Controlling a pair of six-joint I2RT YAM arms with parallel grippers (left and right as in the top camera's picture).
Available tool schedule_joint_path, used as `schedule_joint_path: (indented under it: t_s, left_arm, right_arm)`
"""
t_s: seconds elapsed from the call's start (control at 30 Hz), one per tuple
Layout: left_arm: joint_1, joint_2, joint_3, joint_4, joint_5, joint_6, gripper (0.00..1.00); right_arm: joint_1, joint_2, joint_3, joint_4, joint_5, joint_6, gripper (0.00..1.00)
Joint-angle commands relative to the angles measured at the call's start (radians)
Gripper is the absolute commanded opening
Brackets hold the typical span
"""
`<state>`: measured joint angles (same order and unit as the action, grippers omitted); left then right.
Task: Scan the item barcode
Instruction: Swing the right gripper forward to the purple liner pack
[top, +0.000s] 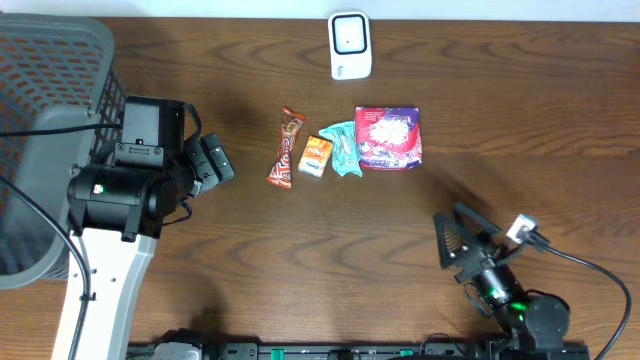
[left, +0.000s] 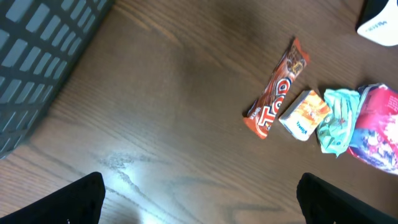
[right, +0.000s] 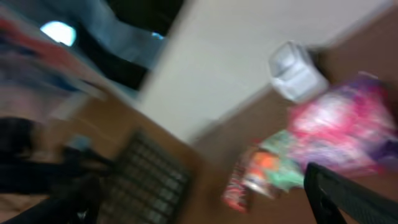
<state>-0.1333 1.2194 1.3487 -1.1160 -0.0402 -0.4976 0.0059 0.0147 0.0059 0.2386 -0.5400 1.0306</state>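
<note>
Both arms are free, nothing in hand. The left end effector (top: 212, 162) hangs released beside the grey basket (top: 60, 60). The right end effector (top: 462, 240) is spread wide too, raised near the front of the counter (top: 300, 260), well apart from the goods. The candy bar (top: 286, 148), orange box (top: 315, 156), teal wrapper (top: 343, 148) and pink packet (top: 389, 137) lie in a row mid-counter, with the white scanner (top: 349, 45) near them towards the far edge.

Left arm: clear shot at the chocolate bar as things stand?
Probably yes. The left arm has its jaws open and empty, only bare table lies between them and the chocolate bar, and the orange packet sits on the bar's far side.
</note>
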Motion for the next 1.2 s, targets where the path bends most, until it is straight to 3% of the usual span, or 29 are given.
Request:
schedule_joint_path:
  t_s: [0.0, 0.1, 0.23, 0.47, 0.67, 0.9, 1.0, 1.17]
  left_arm:
    - [0.004, -0.006, 0.010, -0.001, -0.013, -0.005, 0.98]
    - [0.004, -0.006, 0.010, -0.001, -0.013, -0.005, 0.98]
    - [0.004, -0.006, 0.010, -0.001, -0.013, -0.005, 0.98]
    - [0.004, -0.006, 0.010, -0.001, -0.013, -0.005, 0.98]
    - [0.004, -0.006, 0.010, -0.001, -0.013, -0.005, 0.98]
    - [0.004, -0.006, 0.010, -0.001, -0.013, -0.005, 0.98]
    - [0.004, -0.006, 0.010, -0.001, -0.013, -0.005, 0.98]
    - [0.004, -0.006, 0.010, -0.001, -0.013, -0.005, 0.98]
  right_arm:
    - [-0.004, -0.009, 0.002, 0.168, 0.005, 0.173, 0.99]
    - [-0.005, -0.009, 0.043, 0.285, 0.095, 0.155, 0.99]
    - [-0.005, 0.031, 0.193, 0.191, 0.142, -0.056, 0.99]
    - [-0.005, 0.323, 0.605, -0.357, 0.151, -0.528, 0.99]
    - [-0.004, 0.758, 0.967, -0.774, 0.172, -0.725, 0.99]
    - [-0.004, 1.318, 1.424, -1.250, 0.170, -0.845, 0.99]
    - [-0.004, 1.484, 1.521, -1.294, 0.125, -0.845, 0.99]
    - [-0.004, 1.667, 1.538, -1.272, -0.002, -0.845, 0.99]
